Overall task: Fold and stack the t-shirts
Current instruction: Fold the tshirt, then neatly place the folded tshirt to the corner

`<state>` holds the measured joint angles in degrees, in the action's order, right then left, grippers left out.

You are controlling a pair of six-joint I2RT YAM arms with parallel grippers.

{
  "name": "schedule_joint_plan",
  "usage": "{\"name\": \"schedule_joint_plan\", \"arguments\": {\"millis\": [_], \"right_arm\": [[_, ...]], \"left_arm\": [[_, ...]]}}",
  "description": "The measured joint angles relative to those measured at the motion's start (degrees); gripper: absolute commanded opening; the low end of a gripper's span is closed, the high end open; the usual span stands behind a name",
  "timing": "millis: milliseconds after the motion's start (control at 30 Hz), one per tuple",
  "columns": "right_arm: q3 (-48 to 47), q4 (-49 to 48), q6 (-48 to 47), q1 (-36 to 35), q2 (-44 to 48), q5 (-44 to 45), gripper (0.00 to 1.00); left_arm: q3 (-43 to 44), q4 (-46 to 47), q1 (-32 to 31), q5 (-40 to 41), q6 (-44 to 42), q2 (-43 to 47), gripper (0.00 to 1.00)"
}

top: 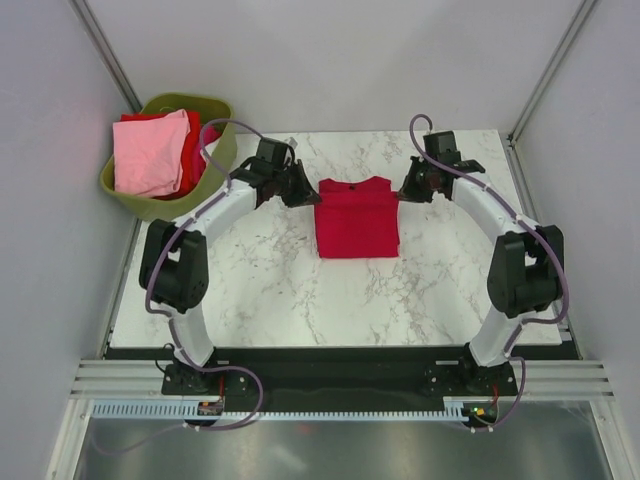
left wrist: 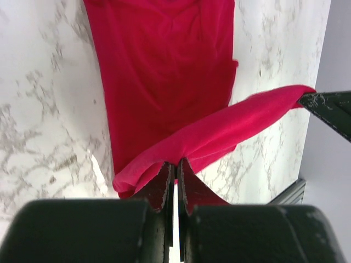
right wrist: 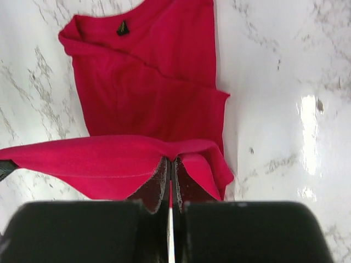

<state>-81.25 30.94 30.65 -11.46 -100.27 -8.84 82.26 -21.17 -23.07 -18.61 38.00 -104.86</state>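
1. Step in hand: judged to be the half-fold of the crimson t-shirt point(top: 356, 225) along its length; its sides appear folded in, which leaves a near-rectangular panel
2. Location: the shirt lies on the bench point(top: 250, 290), midway between the left and right edges and nearer the far edge than the near edge
3. Grip, left side: the left gripper point(left wrist: 175, 163) is closed on one end of the held edge point(left wrist: 236, 123), with cloth pinched between its fingertips
4. Grip, right side: the right gripper point(right wrist: 171, 160) is closed on the other end of that edge; the edge hangs stretched between the two grippers, raised above the flat part of the shirt
5. Orientation: the neck label point(right wrist: 123, 27) and collar point toward the far edge; the collar-to-hem axis runs from near edge to far edge; the raised edge runs crosswise, parallel to the far edge
6. Next move, as judged: release both ends at once; unequal travel would skew the fold
7. Remaining work: a pink t-shirt point(top: 148, 155) and more red cloth lie in the basket point(top: 150, 208) at the far left corner; no folded stack shows on the bench, so the task is judged to be at an early stage
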Motion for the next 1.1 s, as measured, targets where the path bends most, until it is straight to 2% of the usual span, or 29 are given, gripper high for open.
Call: {"name": "schedule_joint_plan", "arguments": {"millis": [233, 267, 300, 333, 367, 400, 433, 533, 700, 867, 1000, 1100], "right_arm": [[-10.8, -0.7, 0.5, 1.6, -10.6, -2.5, 0.00], [-12.6, -0.9, 0.6, 1.9, -12.5, -3.0, 0.06], [-14.2, -1.2, 1.0, 2.1, -14.2, -3.3, 0.16], [-15.7, -1.8, 1.4, 2.3, -16.2, -3.5, 0.34], [-17.3, -2.0, 1.8, 2.6, -18.1, -3.6, 0.61], [-18.6, -2.8, 2.5, 2.8, -19.9, -3.6, 0.67], [-19.5, -3.7, 2.7, 3.1, -21.7, -3.5, 0.70], [-19.7, -6.4, 3.2, 3.9, -25.1, -3.3, 0.71], [-9.4, -18.5, 4.1, 4.6, -24.0, -3.7, 0.70], [-7.1, -21.2, 2.4, 4.5, -23.7, -4.9, 0.54], [-7.3, -22.6, 1.2, 4.5, -23.7, -5.9, 0.54], [-6.8, -23.3, 1.0, 4.5, -23.8, -6.3, 0.50]], "left_arm": [[12.4, -1.3, 2.6, -1.4, 0.0, -11.0, 0.02], [14.7, -1.5, 2.9, -1.5, 0.0, -13.0, 0.06], [17.0, -1.5, 3.3, -1.6, 0.0, -15.0, 0.18], [19.5, -1.7, 3.7, -1.7, -0.1, -17.2, 0.37], [22.1, -1.9, 4.0, -2.1, -0.4, -19.4, 0.60], [25.2, -2.0, 4.3, -2.4, -0.7, -21.9, 0.63], [28.0, -2.1, 4.6, -2.6, -0.7, -24.2, 0.65], [33.7, -1.6, 5.2, -2.8, -0.8, -29.4, 0.67], [32.5, 0.0, 5.5, -2.3, -0.8, -29.6, 0.67], [21.1, 6.2, 4.9, 0.7, -0.1, -24.7, 0.66], [8.1, 12.8, 4.7, 3.7, 0.3, -19.2, 0.66], [4.7, 14.1, 4.7, 4.9, 0.3, -17.8, 0.64]]}}
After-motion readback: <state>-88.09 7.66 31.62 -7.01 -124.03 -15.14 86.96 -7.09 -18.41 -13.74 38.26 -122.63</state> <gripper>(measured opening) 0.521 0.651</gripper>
